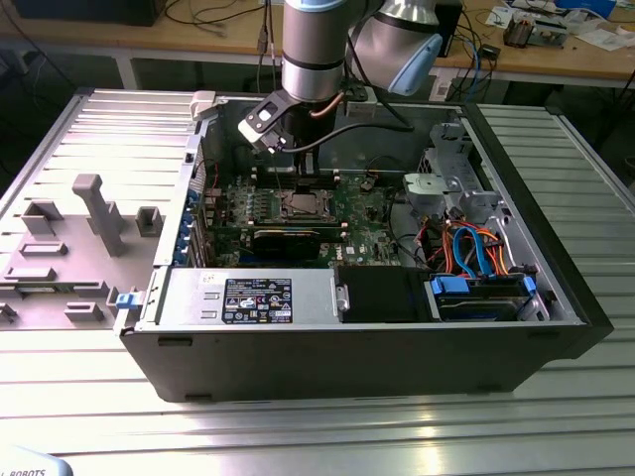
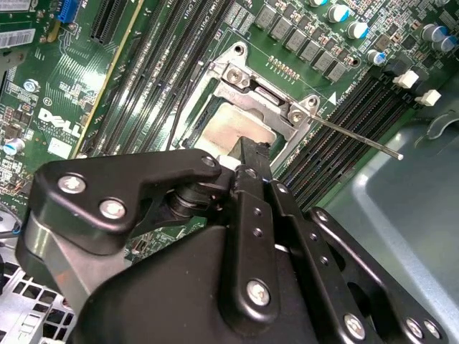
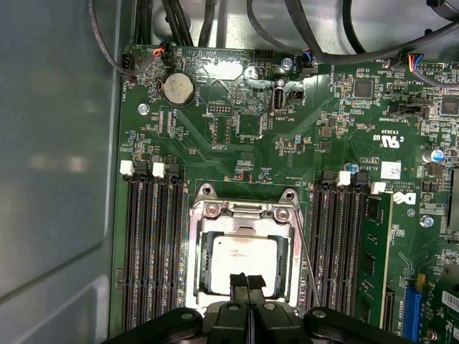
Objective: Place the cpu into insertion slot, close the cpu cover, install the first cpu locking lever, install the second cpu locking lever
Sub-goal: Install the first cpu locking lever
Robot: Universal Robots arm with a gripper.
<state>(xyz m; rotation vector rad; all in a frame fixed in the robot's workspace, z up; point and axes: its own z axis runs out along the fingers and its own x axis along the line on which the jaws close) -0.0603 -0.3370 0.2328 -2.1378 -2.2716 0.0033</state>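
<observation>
The gripper [image 3: 247, 281], fingers pinched together on nothing, hovers at the near edge of the cpu [image 3: 242, 256], which sits just beyond its tips under the flat cpu cover [image 3: 244, 212]. The cover step looks done. The thin locking lever [image 2: 358, 137] stands free and needs a precise hook.

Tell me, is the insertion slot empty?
No, in the first wrist view the cpu lies flat inside the insertion slot, its silver top showing.

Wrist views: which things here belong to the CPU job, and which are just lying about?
Job in hand:
cpu
cpu cover, lying over the chip
locking lever
gripper, at the cpu's edge

Lying about:
memory slots
coin battery
</observation>
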